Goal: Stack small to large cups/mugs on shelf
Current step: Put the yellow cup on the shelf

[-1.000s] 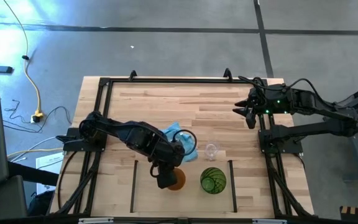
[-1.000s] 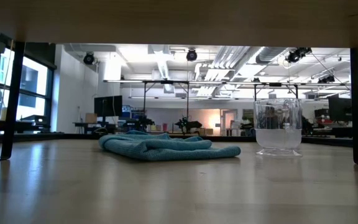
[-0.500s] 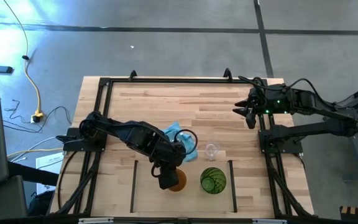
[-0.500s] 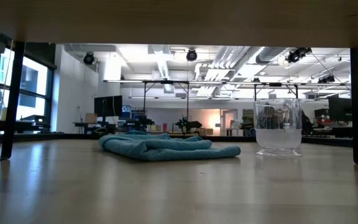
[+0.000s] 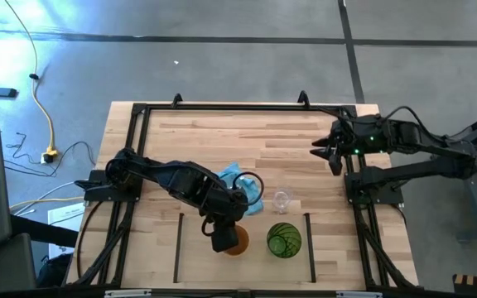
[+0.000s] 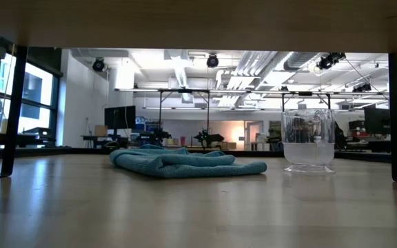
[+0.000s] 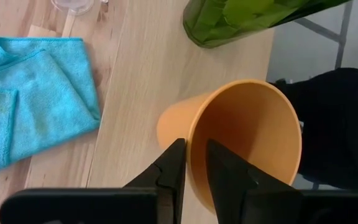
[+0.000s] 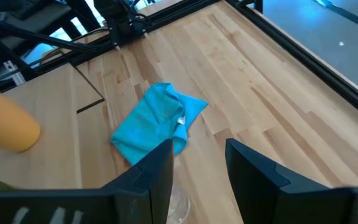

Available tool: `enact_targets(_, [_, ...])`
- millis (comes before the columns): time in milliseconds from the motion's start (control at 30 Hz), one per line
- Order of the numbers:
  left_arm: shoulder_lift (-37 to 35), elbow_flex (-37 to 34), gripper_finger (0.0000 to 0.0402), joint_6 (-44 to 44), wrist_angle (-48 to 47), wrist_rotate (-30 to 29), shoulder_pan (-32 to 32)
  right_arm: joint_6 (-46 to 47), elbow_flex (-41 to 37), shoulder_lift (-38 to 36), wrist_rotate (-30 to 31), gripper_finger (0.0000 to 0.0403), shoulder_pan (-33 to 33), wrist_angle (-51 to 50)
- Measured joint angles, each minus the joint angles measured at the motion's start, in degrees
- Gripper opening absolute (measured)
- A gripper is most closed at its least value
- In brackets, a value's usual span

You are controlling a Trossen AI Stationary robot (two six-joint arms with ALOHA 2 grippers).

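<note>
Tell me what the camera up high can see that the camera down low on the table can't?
Only the high view shows the left hand gripping the orange cup, the green tumbler beside it, the dark lines marking the shelf, and the right hand waiting by the table's far right edge. Only the low view shows the big room behind the table, with its ceiling lights. Both show the small clear glass and the blue cloth on the wooden table.
</note>
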Motion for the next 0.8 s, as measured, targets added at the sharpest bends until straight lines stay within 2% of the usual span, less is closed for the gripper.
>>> enact_targets(800, [0.1, -0.1, 0.0051, 0.9, -1.4, -2.1, 0.0, 2.1, 0.0, 0.0, 1.5, 0.0138, 4.5, 0.0])
